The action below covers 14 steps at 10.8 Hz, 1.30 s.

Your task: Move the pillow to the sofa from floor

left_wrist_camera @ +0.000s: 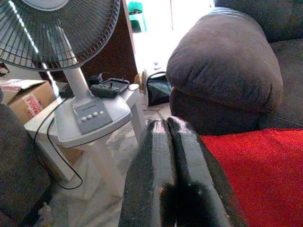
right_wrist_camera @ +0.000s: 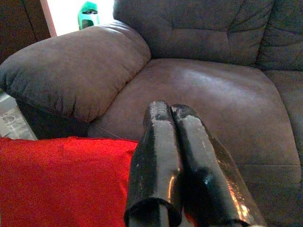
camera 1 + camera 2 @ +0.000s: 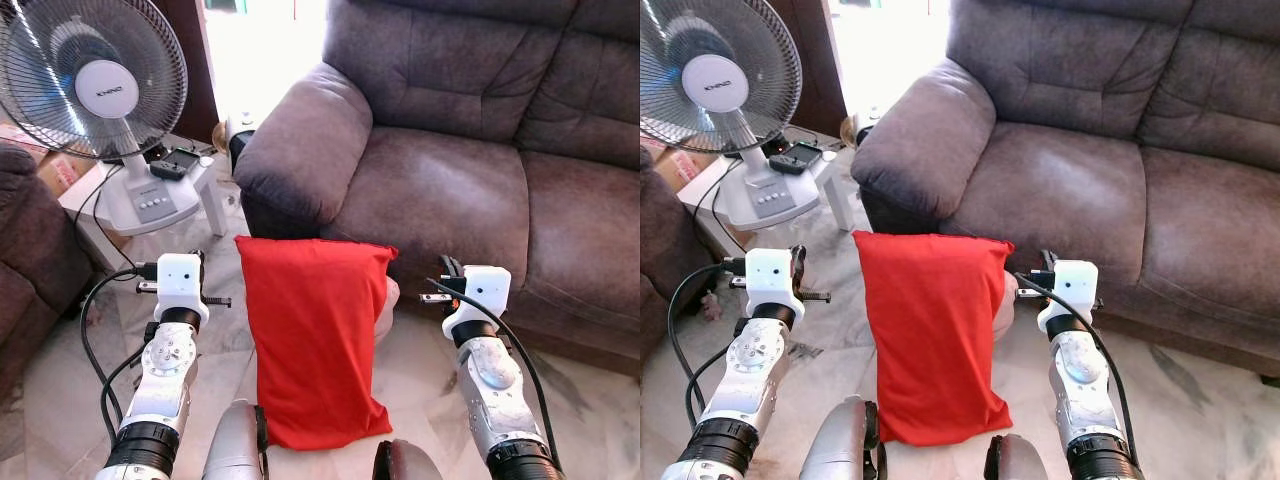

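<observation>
We find the red fabric rectangular pillow (image 3: pixel 315 340) standing on its lower end on the pale marbled floor (image 3: pixel 60 400), its top edge leaning against the front of the brown suede sofa (image 3: pixel 450 190) just below the padded armrest (image 3: pixel 300 140). We judge it light, soft and compressible, its cloth cover offering fair friction; a squeeze on both long sides near mid-height should hold it. The left gripper (image 1: pixel 166 125) sits at the pillow's nine o'clock, apart from it, fingers pressed together and empty. The right gripper (image 2: pixel 170 109) sits at three o'clock, likewise closed and holding nothing. At the pillow's ten o'clock, a white table fan (image 3: pixel 105 90) stands on a small white side table (image 3: pixel 205 190).
</observation>
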Motion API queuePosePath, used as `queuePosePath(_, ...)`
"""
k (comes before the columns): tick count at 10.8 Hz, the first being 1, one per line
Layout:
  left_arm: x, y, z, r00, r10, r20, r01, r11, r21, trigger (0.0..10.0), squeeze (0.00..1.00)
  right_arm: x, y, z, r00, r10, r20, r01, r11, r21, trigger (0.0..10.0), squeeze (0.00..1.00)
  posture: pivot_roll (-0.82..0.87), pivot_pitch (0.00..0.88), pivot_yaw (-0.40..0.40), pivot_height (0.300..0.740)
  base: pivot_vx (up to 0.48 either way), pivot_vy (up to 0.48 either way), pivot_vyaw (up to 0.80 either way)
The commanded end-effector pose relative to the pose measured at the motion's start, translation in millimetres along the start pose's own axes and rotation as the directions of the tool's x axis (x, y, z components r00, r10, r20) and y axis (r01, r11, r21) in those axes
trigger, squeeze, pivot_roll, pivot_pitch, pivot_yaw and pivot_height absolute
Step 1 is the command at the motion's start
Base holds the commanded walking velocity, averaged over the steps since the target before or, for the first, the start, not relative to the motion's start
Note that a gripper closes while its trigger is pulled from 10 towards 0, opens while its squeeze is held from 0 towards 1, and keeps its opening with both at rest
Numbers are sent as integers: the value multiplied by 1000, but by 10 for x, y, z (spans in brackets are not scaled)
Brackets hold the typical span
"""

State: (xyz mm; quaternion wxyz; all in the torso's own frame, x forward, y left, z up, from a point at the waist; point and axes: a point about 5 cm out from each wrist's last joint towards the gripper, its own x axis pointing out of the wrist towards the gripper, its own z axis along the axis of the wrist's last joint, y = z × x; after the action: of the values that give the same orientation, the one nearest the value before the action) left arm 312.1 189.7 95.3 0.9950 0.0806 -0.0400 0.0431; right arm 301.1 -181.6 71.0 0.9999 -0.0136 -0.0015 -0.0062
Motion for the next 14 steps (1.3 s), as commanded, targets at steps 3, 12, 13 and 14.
queuePosePath(3, 26, 13, 57, 1000, -6, 17, 6, 1000, 10, 10000, 0, -2, 8, 2, 1000, 1, 0, -1, 1000, -27, 10000, 0, 59, 115, -24, 640, 0, 0, 210)
queuePosePath(12, 24, 0, 55, 1000, -18, 9, 18, 1000, 13, 10000, 0, -13, 8, -12, 1000, -17, -3, 17, 1000, 22, 10000, 0, 61, 117, -18, 640, 0, 0, 0)
queuePosePath(13, 27, -3, 61, 1000, -19, 12, 18, 1000, 10, 10000, 0, -12, 18, -8, 1000, -9, -1, 9, 1000, 25, 10000, 0, 63, 116, -18, 640, 0, 0, 0)
queuePosePath(14, 27, -3, 62, 1000, -19, 12, 19, 1000, 10, 10000, 0, -12, 23, -7, 1000, -8, 0, 8, 1000, 25, 10000, 0, 62, 117, -18, 640, 0, 0, 0)
